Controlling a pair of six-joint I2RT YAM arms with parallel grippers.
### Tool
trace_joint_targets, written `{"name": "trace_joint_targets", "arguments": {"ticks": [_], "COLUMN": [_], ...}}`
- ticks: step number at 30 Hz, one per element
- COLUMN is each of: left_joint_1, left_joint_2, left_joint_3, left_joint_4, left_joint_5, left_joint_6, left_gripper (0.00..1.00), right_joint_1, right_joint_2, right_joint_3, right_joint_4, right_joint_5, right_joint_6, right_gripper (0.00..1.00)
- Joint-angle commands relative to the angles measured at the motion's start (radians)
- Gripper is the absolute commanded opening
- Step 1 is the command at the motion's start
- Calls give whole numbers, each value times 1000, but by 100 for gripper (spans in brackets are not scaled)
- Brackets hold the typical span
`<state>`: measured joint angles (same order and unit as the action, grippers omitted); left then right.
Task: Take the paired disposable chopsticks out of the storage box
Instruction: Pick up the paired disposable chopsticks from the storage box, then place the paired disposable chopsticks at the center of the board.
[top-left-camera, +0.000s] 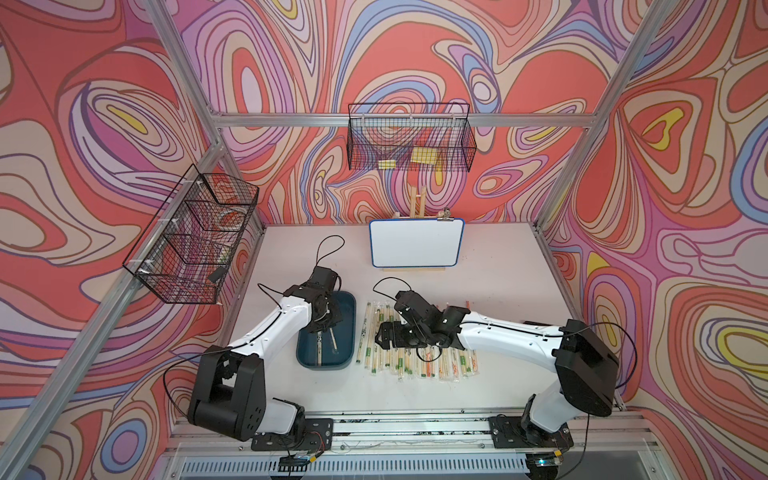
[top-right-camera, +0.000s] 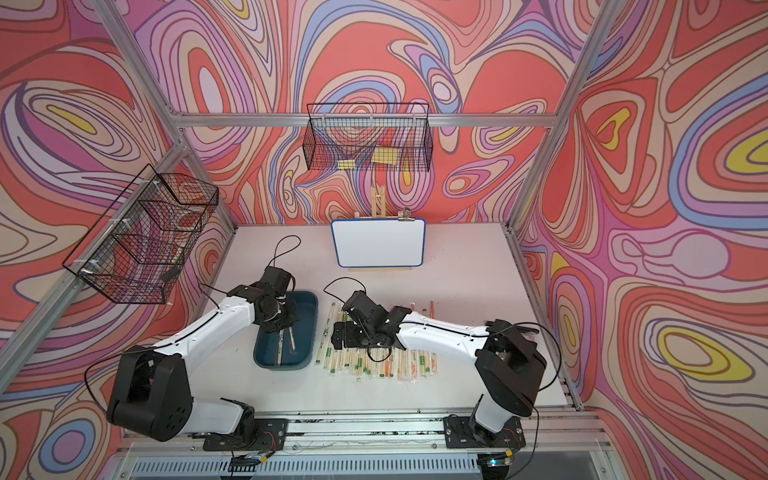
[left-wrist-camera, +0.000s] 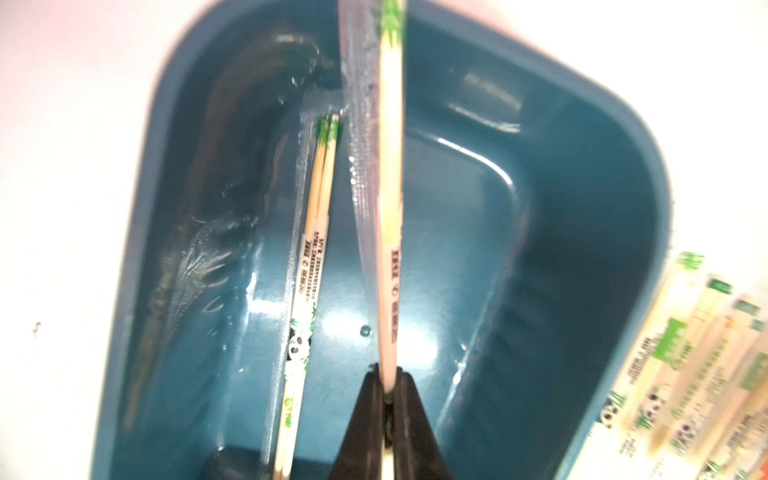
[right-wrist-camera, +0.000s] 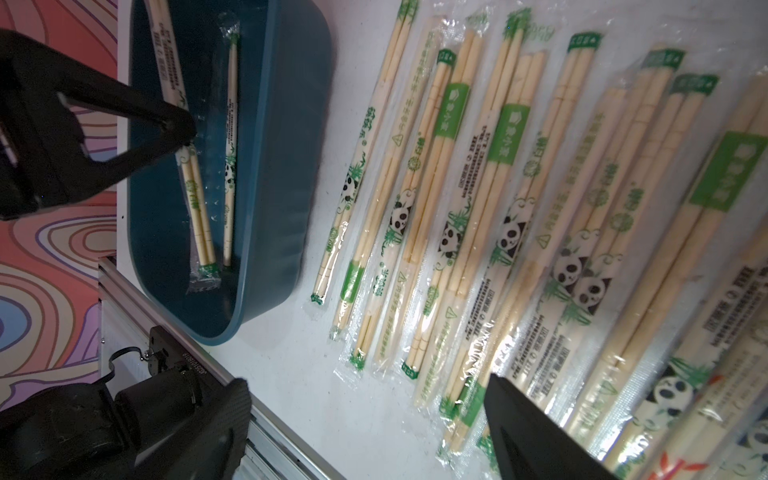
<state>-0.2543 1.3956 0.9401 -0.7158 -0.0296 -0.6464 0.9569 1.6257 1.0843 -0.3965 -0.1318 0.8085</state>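
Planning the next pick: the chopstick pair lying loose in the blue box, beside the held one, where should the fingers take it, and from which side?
Probably near its middle, across the narrow width, coming straight down. The loose pair lies along the box floor with room either side, and the walls block a sideways approach. The left gripper is shut on the other pair.

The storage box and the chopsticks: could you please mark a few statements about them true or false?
The left gripper is shut on a sleeved chopstick pair in the teal storage box. True.
That pair is the only one in the box. False: a second pair lies on its floor.
The right gripper holds a pair. False: it is open, empty, above the row of pairs on the table.
The whiteboard is blank. True.
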Motion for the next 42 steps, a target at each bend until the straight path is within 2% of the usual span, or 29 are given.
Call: {"name": "trace_joint_targets", "arguments": {"ticks": [1, 10, 15, 27, 34, 42], "left_joint_1": [5, 0, -53, -252, -277, -276], "left_joint_2": [-37, -89, -89, 68, 161, 208], "left_joint_3": [48, 129, 157, 216, 191, 136], "left_joint_4": [-90, -122, -117, -65, -23, -14], "left_joint_5": [-14, 87, 105, 69, 72, 24], "left_joint_6": [36, 72, 75, 38, 30, 44], "left_gripper": [0, 0, 0, 0, 0, 0], "right_joint_1": [3, 3, 4, 2, 2, 3], "right_joint_2": [8, 6, -14, -70, -86, -85], "right_joint_3": [6, 5, -10, -74, -93, -87], "right_joint_4": [9, 12, 8, 7, 1, 2], "right_joint_5": [5, 10, 25, 46, 50, 45], "right_joint_6": [-9, -12, -10, 3, 8, 8], "right_gripper": [93, 94, 94, 94, 94, 94]}}
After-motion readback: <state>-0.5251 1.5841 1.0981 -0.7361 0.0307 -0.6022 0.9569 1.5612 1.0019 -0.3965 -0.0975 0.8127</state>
